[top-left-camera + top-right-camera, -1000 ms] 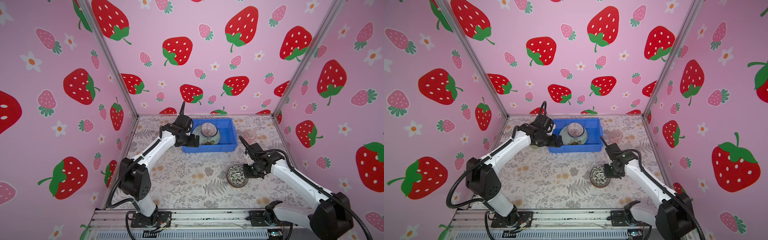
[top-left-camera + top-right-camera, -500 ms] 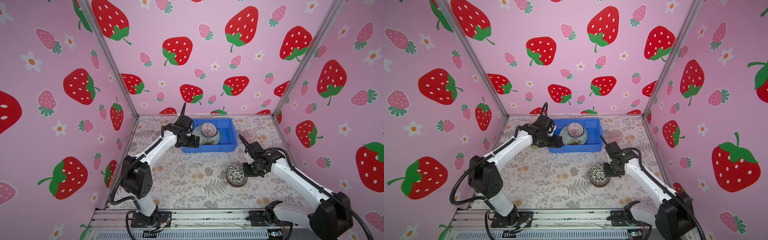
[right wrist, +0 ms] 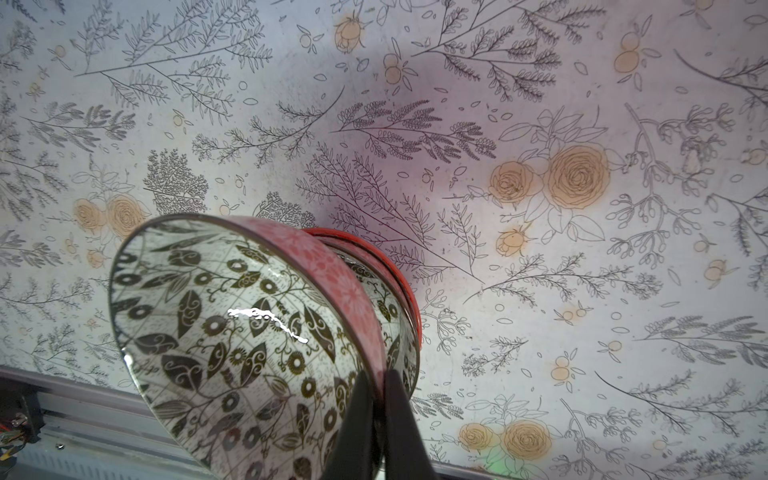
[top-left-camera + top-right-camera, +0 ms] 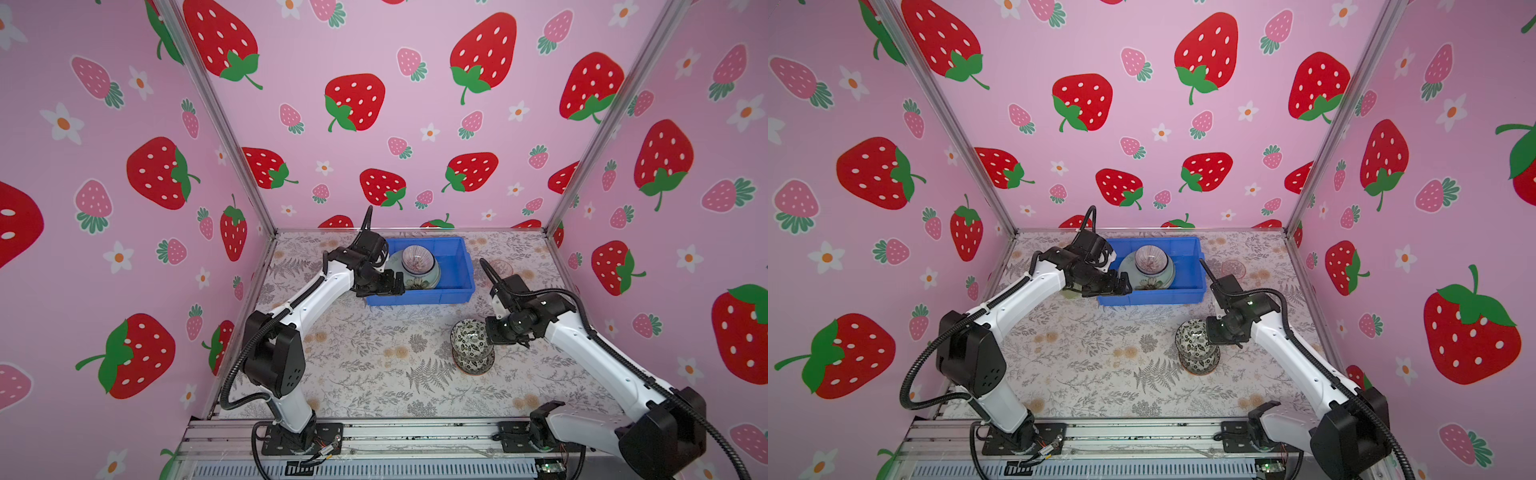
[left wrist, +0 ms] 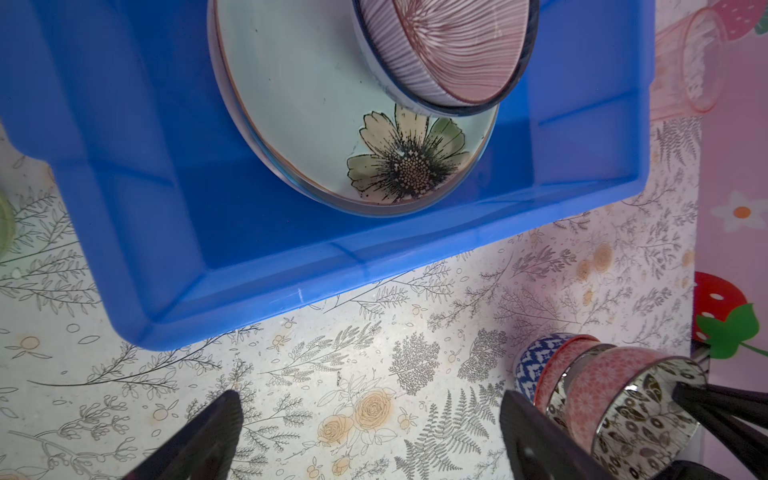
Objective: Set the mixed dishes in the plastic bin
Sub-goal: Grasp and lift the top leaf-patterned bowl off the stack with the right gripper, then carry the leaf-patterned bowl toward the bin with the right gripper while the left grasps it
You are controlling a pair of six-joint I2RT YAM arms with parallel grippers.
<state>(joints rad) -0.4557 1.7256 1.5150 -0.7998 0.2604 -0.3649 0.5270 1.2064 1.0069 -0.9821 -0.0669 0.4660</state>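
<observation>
Nearest the rail, a stack of small patterned bowls (image 4: 473,362) is seen standing on the floral surface (image 4: 374,374), right of the middle. Its top bowl (image 3: 232,328), black-and-white leaves inside and pink outside, is pinched at the rim by the right gripper (image 3: 377,376). The jaws are closed narrowly on the wall, one inside and one outside. The bowl is tipped on edge above the bowls beneath, and whether it is quite free of them cannot be told.

The glazed ware is judged stiff, smooth and brittle. With a rim pinch the weight hangs to one side, so a swivel or slip in the jaws is to be feared. A low carry and a gentle setting-down are called for.

Farther back, the left gripper (image 5: 370,402) is held over the surface just before the front left corner of the plastic bin (image 4: 419,297), its jaws spread wide and holding nothing.

Inside the bin a pale green flower plate (image 5: 316,104) is laid flat, with a striped bowl (image 5: 449,50) resting on it. Bare floor is left on the right side, which is judged the safer landing place.

Beyond the bin's right end, a pink glass tumbler (image 5: 685,66) is seen standing upright on the surface. It is likely thin, light and slippery, and best taken across its body.
</observation>
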